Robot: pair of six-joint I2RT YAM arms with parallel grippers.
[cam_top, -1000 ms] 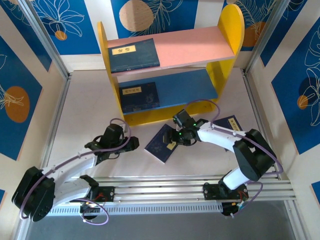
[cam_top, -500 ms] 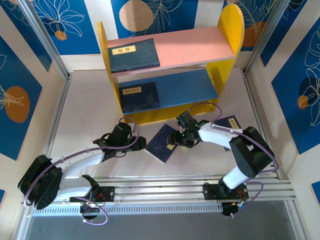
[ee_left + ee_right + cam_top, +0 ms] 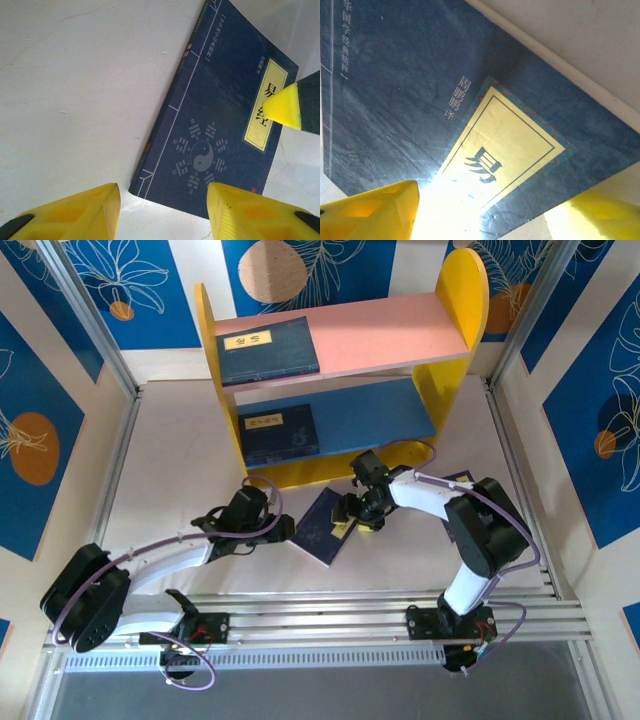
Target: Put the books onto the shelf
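Roughly halfway; books [image 3: 268, 350] sit on pink board [image 3: 390, 330] and blue board [image 3: 375, 410]; third book [image 3: 320, 530] on tabletop [image 3: 180, 460]; left tool [image 3: 282, 531] and right tool [image 3: 350, 520] open, empty.

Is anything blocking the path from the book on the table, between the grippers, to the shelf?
Nothing visible. The book lies on the table just in front of the shelf, and the right parts of its pink board and blue board are bare.

- You'll see the book [image 3: 210, 125] has a matt navy paper cover, faintly grained up close.
- Your fingers [image 3: 75, 215] look like smooth yellow plastic with a slight sheen.
- Your worktop [image 3: 75, 75] is matt white, lightly scuffed.
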